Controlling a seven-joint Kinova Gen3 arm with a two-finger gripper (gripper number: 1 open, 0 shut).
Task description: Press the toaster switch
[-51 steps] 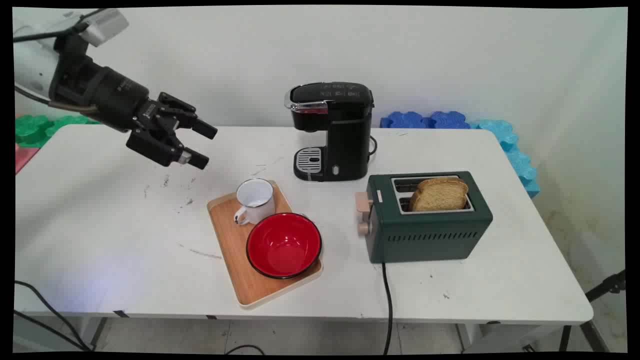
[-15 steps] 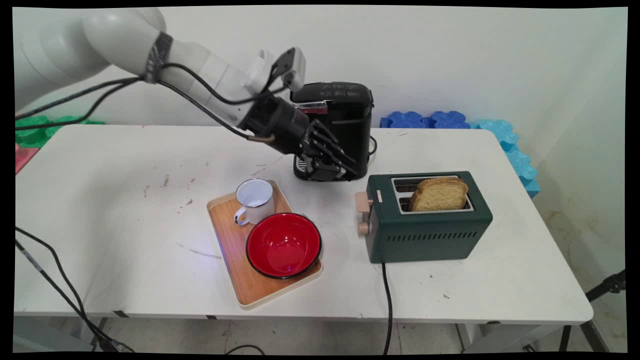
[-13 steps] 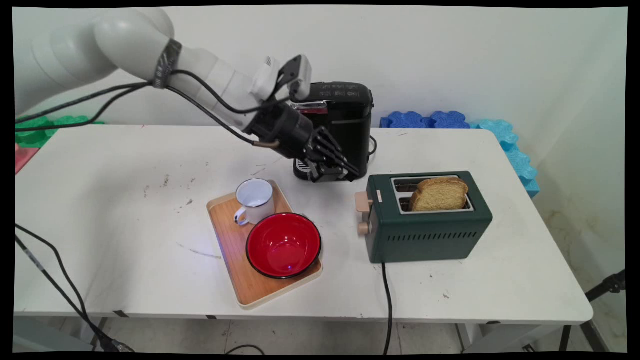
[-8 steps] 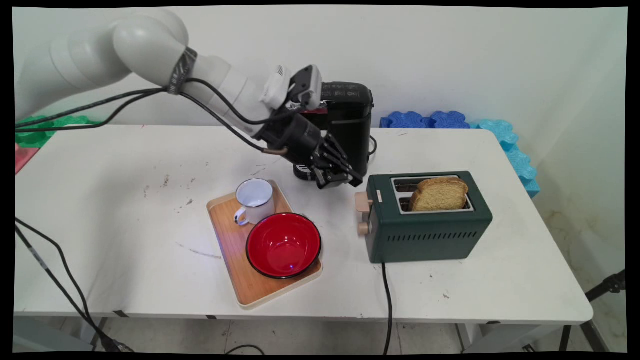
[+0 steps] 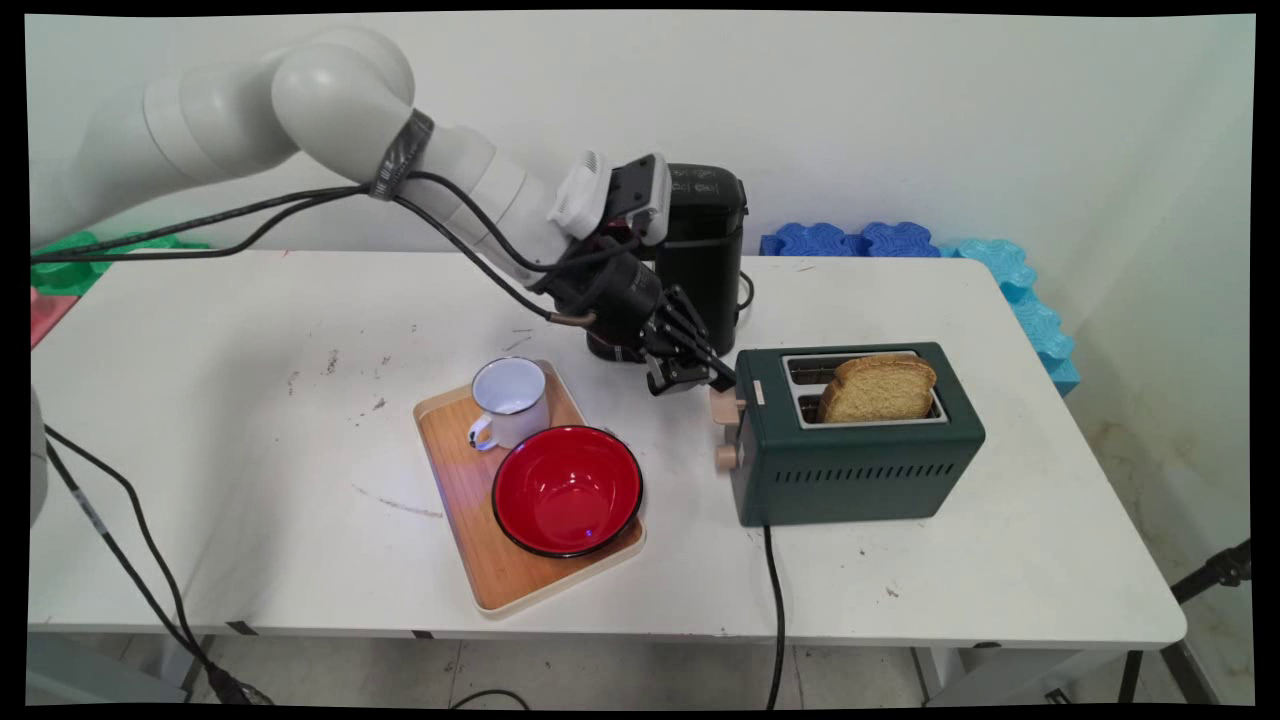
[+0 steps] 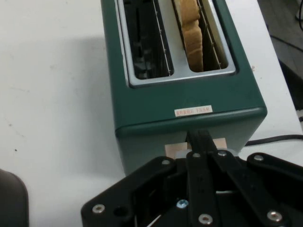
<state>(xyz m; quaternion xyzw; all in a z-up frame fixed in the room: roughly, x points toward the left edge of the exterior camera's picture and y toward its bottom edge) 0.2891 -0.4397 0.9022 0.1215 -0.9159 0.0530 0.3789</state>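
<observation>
A dark green toaster (image 5: 860,470) stands right of the table's middle with a slice of toast (image 5: 880,388) upright in its nearer slot; the other slot is empty. My gripper (image 5: 722,378) is shut, with nothing between its fingers, and its tip sits just above the beige lever (image 5: 727,403) on the toaster's left end. A beige knob (image 5: 727,457) sits below the lever. In the hand view the closed fingertips (image 6: 199,136) point at the lever (image 6: 173,149) below the toaster's (image 6: 189,94) top edge, and the toast (image 6: 191,33) shows in the right slot. Whether they touch the lever I cannot tell.
A black coffee machine (image 5: 705,250) stands behind the hand. A wooden tray (image 5: 465,500) left of the toaster holds a white mug (image 5: 510,400) and a red bowl (image 5: 567,490). The toaster's black cord (image 5: 775,600) runs over the front edge. Blue foam blocks (image 5: 860,240) line the back right.
The arm has swung from the table's left, past the coffee machine, down to the toaster's left end. The fingers were open at first and are now shut. Nothing on the table has moved.
</observation>
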